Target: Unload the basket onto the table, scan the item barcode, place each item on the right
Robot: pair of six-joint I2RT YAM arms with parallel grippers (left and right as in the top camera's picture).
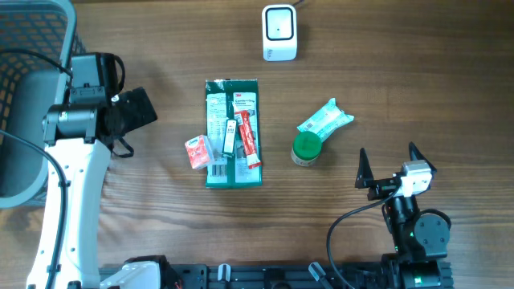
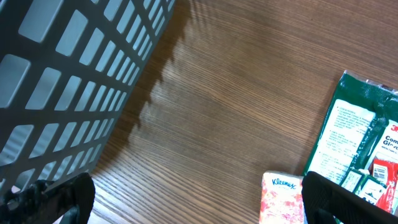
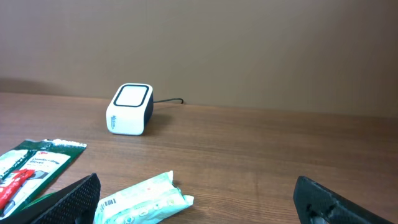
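the left arm (image 1: 71, 189) has a long, smooth white link topped by boxy matte-black joint housings (image 1: 80, 120), and thin black cables (image 1: 32, 148) loop off its side. the left gripper (image 2: 199, 202) carries blunt black fingers (image 2: 59, 196) with a rough, grainy surface. the right arm (image 1: 418, 229) is black and white, built of rounded joint casings, with a small white-and-grey block (image 1: 415, 178) at its wrist. the right gripper (image 1: 387, 152) has two slim, pointed black fingers (image 1: 363, 170), and a black cable (image 1: 333, 229) curves from the arm's lower end.
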